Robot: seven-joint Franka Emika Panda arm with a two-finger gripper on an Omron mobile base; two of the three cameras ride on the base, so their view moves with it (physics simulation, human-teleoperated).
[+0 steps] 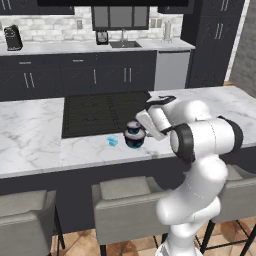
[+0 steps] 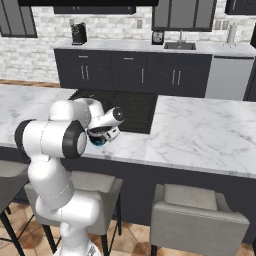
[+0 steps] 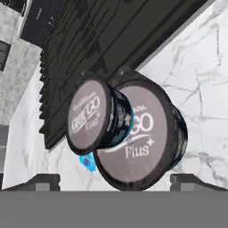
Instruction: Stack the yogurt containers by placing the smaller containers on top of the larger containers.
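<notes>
Jaws wide — lesser dark cup [image 3: 95, 116] stacked on widest dark cup [image 3: 142, 133], just beside cooktop [image 3: 89, 49] edge.

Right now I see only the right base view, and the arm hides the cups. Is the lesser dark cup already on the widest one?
Observer: Yes. In the left base view the lesser dark cup stands upright on the widest dark cup.
Operator: And where is the light-blue packet?
Observer: The light-blue packet lies on the marble counter, left of the stack in that view and apart from it.
Operator: Do the jaws hold anything?
Observer: No. In the hand view the jaws stand wide open with nothing gripped, looking down on the stack.
</notes>
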